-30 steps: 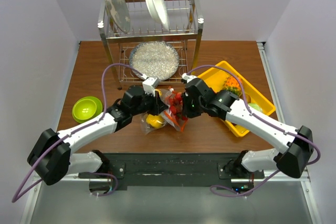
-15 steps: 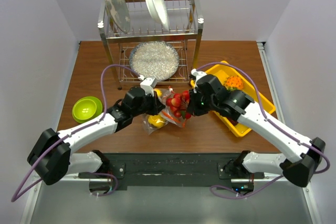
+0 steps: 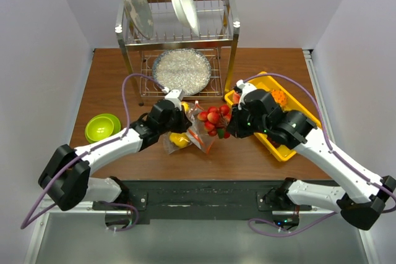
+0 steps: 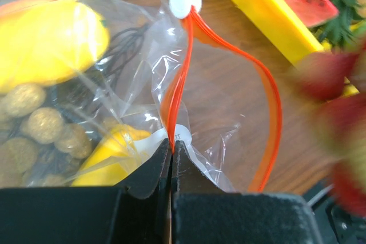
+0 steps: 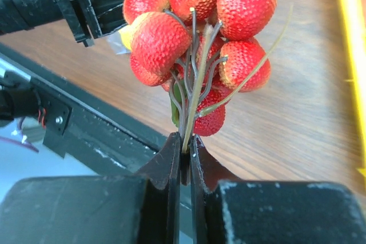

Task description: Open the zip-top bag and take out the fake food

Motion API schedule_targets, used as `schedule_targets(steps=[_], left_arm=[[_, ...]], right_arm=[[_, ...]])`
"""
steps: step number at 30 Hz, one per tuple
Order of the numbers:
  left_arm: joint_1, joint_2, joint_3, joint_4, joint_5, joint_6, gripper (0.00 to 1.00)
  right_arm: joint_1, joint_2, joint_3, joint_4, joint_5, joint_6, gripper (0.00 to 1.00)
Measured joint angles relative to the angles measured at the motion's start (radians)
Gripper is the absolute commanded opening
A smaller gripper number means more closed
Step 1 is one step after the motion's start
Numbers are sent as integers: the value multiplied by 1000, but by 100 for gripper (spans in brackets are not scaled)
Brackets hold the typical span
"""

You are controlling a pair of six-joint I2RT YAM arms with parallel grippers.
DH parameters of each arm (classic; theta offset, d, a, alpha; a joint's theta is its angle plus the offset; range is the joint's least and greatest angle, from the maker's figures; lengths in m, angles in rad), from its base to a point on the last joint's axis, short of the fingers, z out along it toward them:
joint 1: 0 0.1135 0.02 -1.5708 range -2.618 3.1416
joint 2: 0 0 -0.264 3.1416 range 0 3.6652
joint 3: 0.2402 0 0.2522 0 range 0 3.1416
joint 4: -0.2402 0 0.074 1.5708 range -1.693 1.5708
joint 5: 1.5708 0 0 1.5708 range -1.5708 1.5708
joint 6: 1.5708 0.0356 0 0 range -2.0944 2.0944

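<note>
The red cluster [image 5: 194, 32], clamped by its stem in the right gripper [image 5: 186, 141], should be drawn away slowly, the zip-top bag [image 4: 166, 67] being pinched by the left gripper [image 4: 172, 144].

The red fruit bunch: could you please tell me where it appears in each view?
Top external: red fruit bunch at centre.
Left wrist: blurred, at the right edge.
Right wrist: upper centre, stem in the right claw.
Shared landmark: the yellow tray, in all three.
</note>
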Motion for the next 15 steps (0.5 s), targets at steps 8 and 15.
schedule_targets(steps=[8, 15], left_arm=[[60, 0, 0, -55, -24, -16, 0], [64, -27, 0, -86, -23, -16, 0]], right_arm=[[-56, -21, 130, -82, 122, -26, 0], [-262, 59, 167, -60, 139, -69, 0]])
